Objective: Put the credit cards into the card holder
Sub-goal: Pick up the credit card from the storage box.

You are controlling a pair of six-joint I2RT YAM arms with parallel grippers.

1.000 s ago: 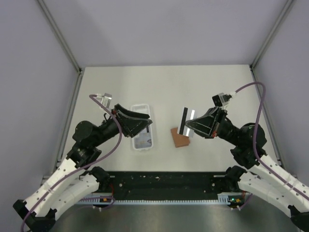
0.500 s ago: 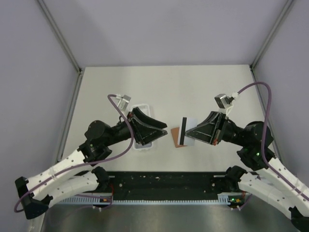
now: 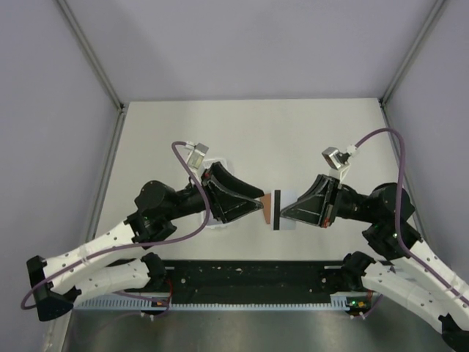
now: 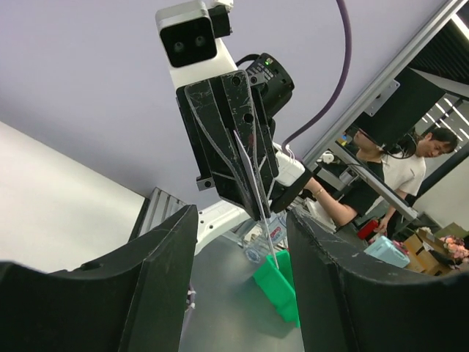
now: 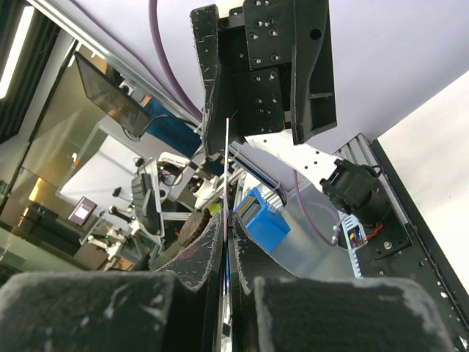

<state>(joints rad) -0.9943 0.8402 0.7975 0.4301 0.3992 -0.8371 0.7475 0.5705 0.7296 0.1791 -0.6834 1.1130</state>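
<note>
My right gripper (image 3: 283, 213) is shut on a credit card (image 3: 278, 210), silvery with a dark stripe, held on edge. In the right wrist view the card (image 5: 228, 150) rises thin between my closed fingers (image 5: 198, 257). The orange-brown card holder (image 3: 268, 207) lies on the table, only a sliver showing between the two grippers. My left gripper (image 3: 259, 207) is open and empty, high above the table near the card, facing the right gripper. In the left wrist view its jaws stand wide apart (image 4: 242, 216), with the card (image 4: 255, 183) seen edge-on beyond them.
The white plastic tray (image 3: 213, 161) lies under my left arm, mostly hidden. Metal frame posts run along both table sides. A black rail with the arm bases (image 3: 249, 279) lines the near edge.
My left gripper has swung right from over the white tray toward the card. My right gripper has brought the card nearer, now over the card holder, covering most of it.
</note>
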